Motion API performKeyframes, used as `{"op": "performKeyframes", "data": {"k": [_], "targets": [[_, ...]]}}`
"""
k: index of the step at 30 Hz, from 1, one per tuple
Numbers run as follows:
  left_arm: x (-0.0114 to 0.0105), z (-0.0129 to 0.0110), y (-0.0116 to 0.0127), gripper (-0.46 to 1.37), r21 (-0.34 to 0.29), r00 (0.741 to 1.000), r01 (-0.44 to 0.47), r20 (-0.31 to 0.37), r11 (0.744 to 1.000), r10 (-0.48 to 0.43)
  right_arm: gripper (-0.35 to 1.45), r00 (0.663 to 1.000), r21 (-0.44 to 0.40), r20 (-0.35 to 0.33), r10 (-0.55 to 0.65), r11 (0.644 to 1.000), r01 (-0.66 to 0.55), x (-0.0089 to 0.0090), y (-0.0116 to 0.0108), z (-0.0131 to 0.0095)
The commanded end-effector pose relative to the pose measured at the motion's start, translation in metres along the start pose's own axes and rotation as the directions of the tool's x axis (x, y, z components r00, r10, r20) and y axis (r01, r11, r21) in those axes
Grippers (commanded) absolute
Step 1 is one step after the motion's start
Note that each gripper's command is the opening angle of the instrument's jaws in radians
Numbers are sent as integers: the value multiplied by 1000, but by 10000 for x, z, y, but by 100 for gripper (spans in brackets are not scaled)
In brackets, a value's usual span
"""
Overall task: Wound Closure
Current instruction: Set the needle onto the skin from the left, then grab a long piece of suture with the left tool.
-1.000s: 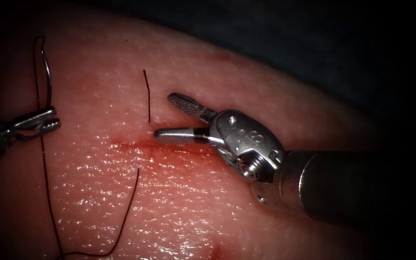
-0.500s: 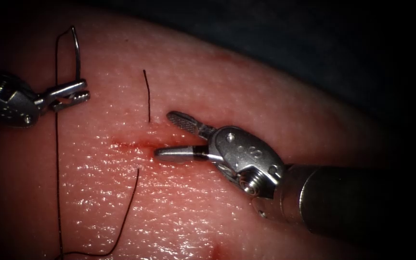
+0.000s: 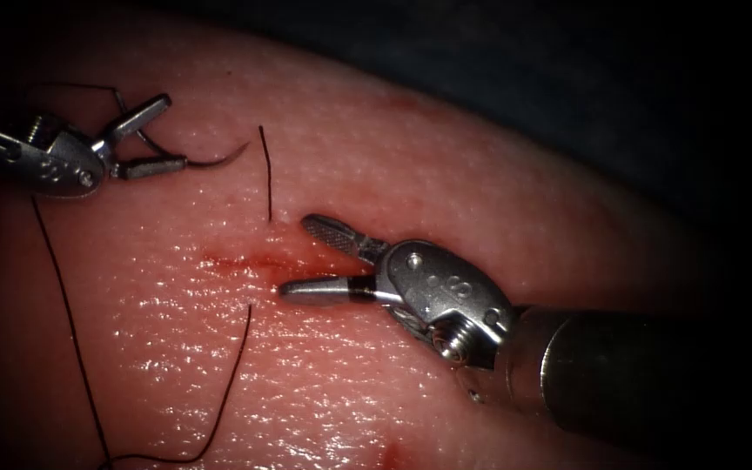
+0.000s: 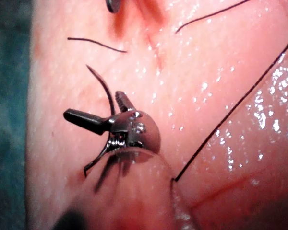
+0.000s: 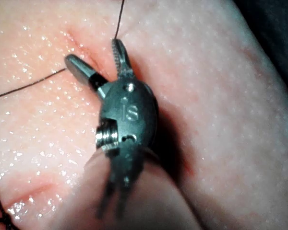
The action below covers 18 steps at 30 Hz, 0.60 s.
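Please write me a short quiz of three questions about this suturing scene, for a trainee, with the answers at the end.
1. True or false: the right tool holds the thread.
2. Where is the needle? A: buried in the tissue at the cut. B: between the jaws of the left tool, out of the tissue. C: in the right tool's jaws.
3. Fill the gap: the jaws of both tools stand ____.

Key: 1 false, its jaws hold nothing. 2 B. 3 open.
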Motion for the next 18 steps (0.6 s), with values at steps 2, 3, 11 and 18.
{"op": "performKeyframes", "data": {"k": [2,3,11,18], "targets": [[5,-5,-1,87,-75,999,25,41,997,-22,140,1000,4,0,0,1000,0,0,0,0],[6,-7,-1,87,-104,998,30,56,994,-24,141,1000,4,0,0,1000,0,0,0,0],[14,-20,-6,85,-202,988,123,115,972,-101,140,1000,5,2,-2,1000,2,-1,-2,-1],[10,-28,-8,78,-222,986,148,113,964,-125,140,1000,5,2,-2,1000,2,-1,-1,-1]]}}
